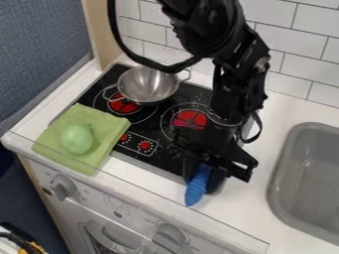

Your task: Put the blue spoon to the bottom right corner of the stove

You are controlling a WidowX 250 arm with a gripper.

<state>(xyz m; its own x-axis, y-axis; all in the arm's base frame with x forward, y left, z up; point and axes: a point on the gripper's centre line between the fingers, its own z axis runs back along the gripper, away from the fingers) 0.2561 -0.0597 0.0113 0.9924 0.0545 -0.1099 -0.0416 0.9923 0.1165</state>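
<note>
Blue spoon (194, 195) sits pinched between the fingers of the black gripper (201, 185) at the stove's five o'clock corner, its blue end slanting down toward six o'clock, past the front edge of the black stove (151, 130). A metal pan (147, 85) rests toward the stove's eleven o'clock side, and a green cloth (49, 140) bearing a rounded pale green object (77, 139) lies at eight o'clock, while the grey sink (310, 173) is at four o'clock from the stove.
</note>
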